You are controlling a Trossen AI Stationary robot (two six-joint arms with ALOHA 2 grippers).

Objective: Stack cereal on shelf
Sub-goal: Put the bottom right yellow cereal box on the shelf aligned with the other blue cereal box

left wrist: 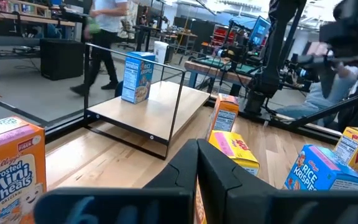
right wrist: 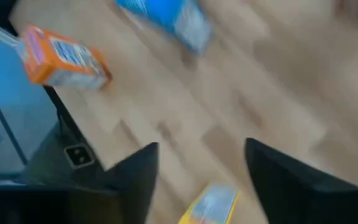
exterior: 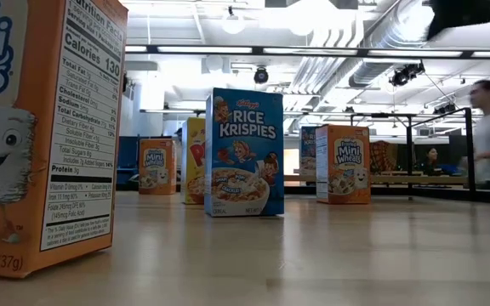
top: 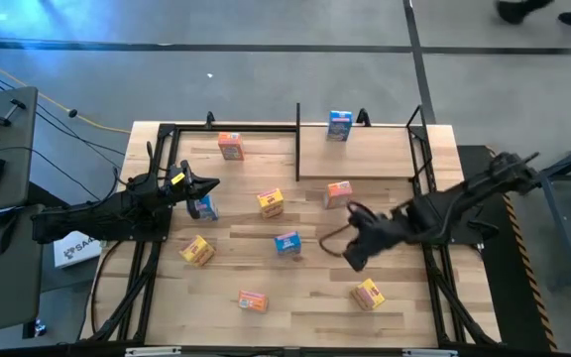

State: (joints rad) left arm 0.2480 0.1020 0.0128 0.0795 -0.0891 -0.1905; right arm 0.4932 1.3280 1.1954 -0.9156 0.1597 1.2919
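I start at the near edge of the table (top: 305, 322). The right gripper (top: 355, 253) hangs there with its two fingers spread apart and nothing between them. In its wrist view I see the yellow box (top: 369, 295) beyond the gap, low and a little to one side. From above, this box lies near the gripper, toward the front edge, and does not touch it.

I think the main risk is here. The box is not centred between the fingers, so if I lower now, one finger may land on top of it or push it flat. The light cardboard would slide on the smooth wood.

A little farther in, the middle blue box (top: 286, 243) and the orange box (top: 337, 193) stand on either side of the right arm's path. A wide swing toward the back could knock one of them.

On the other side, the left gripper (top: 206, 186) is clenched, and I see nothing in it. The left blue box (top: 204, 208) stands just beside it, so a small move could tip it.

At the far side is the shelf (top: 385, 159), with only one cereal box (top: 340, 126) on it, near its back rail. A careless placement could topple that one.
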